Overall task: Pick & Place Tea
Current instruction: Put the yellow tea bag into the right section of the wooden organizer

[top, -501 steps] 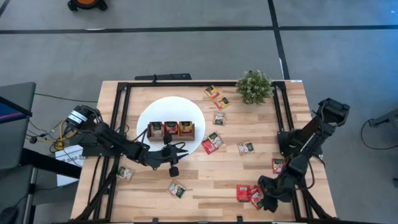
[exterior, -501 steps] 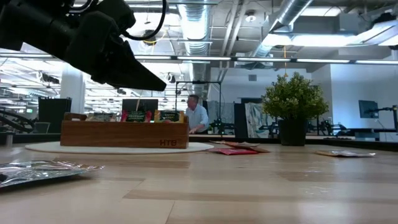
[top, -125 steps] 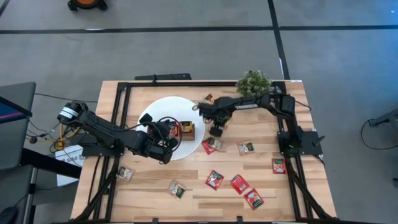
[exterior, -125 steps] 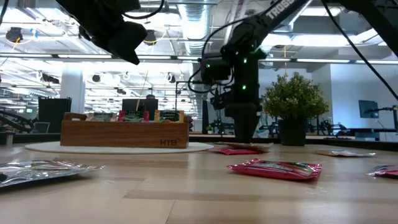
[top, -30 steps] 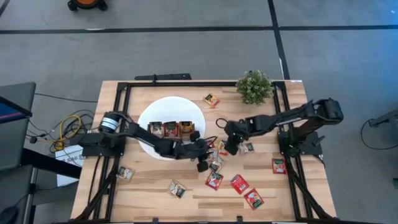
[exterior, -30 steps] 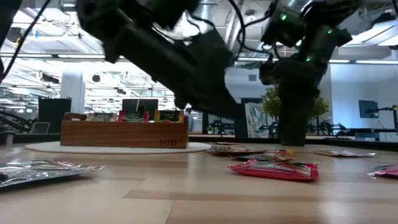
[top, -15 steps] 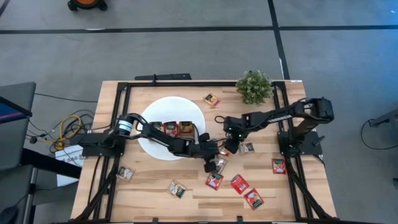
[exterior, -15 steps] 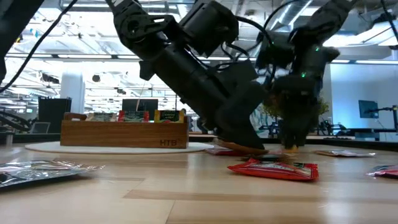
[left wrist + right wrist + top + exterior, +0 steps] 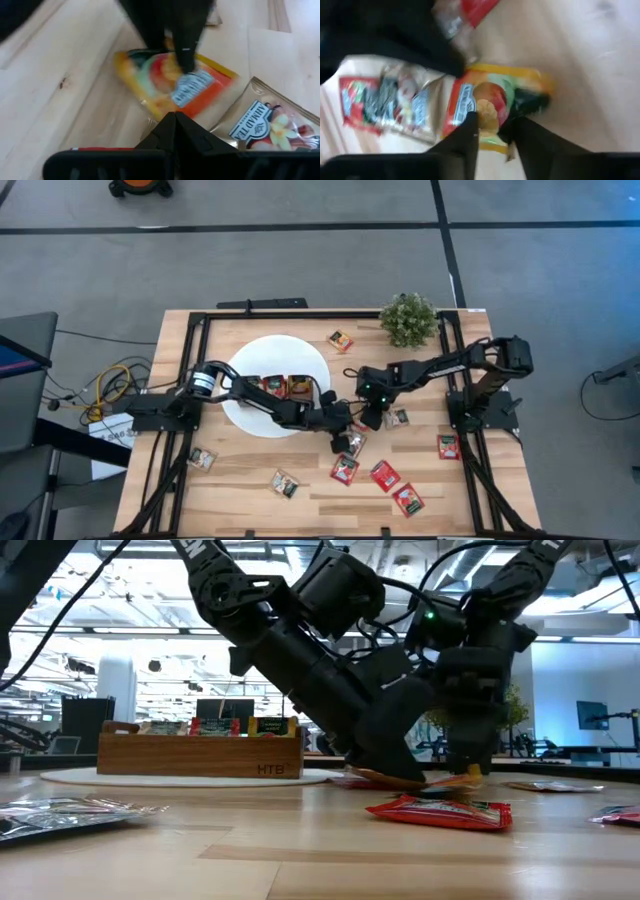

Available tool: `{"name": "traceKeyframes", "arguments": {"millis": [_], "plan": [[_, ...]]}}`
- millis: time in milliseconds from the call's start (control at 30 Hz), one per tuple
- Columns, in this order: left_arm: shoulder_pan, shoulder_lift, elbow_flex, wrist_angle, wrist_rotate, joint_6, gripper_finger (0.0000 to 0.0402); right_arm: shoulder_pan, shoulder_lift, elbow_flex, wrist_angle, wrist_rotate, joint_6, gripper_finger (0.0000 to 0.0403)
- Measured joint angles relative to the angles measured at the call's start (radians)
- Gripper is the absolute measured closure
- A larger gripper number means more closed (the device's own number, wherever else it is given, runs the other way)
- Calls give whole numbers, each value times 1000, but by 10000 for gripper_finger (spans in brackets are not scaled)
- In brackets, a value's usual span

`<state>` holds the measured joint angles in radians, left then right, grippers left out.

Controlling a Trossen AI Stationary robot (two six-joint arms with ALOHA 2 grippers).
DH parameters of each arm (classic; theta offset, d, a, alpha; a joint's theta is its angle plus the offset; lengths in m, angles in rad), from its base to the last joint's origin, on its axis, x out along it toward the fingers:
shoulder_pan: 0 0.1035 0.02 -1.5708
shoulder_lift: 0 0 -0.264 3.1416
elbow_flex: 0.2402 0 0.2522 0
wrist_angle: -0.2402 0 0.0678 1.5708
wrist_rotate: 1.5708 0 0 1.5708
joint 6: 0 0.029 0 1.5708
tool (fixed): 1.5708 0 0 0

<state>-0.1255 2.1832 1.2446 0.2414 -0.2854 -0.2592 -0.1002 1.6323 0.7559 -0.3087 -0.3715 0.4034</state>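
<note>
**Clerk:** High view first, please.

**Inspector:** One wooden tray (image 9: 275, 387) sits on one white disc (image 9: 250, 360). All three compartments are stocked, but I cannot count what is in them. The left gripper (image 9: 345, 440) and the right gripper (image 9: 372, 418) crowd a single spot off the tray's right end, just past the disc's rim.

**Clerk:** Loose tea?

**Inspector:** Eight lie clear of the grippers. There are four red sachets (image 9: 383, 475) and three pale sachets (image 9: 285, 483). One spare orange sachet (image 9: 340, 340) lies beyond the tray, towards the single potted plant (image 9: 408, 320). At least two more lie under the grippers.

**Clerk:** Low view?

**Inspector:** Both grippers are down at table level past the tray's right end, almost touching each other. One red sachet lies in front of them.

**Clerk:** Left wrist view?

**Inspector:** The left fingers are pressed together, with their tips at the edge of the orange-yellow sachet (image 9: 175, 92). I cannot tell whether they nip it. A finger of the right gripper bears on the same sachet. A white flowered sachet (image 9: 270, 131) lies just beside it.

**Clerk:** Right wrist view?

**Inspector:** The right fingers stand apart, straddling that sachet's edge and holding nothing.

**Clerk:** Hazards?

**Inspector:** I judge three.
- The arms may collide, being this close.
- Two grippers working one thin packet may tear it or drag it.
- The flowered neighbour may be carried along or pushed away from the tray.
</note>
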Motion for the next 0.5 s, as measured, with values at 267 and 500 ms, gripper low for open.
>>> {"name": "traceKeyframes", "arguments": {"millis": [267, 500], "plan": [[-10, -69, -4, -132, -120, 11, 401, 71, -38, 1, -82, 126, -38, 391], [-53, -165, -4, -214, -263, 29, 388, 238, -180, 2, -124, 519, -20, 400]]}}
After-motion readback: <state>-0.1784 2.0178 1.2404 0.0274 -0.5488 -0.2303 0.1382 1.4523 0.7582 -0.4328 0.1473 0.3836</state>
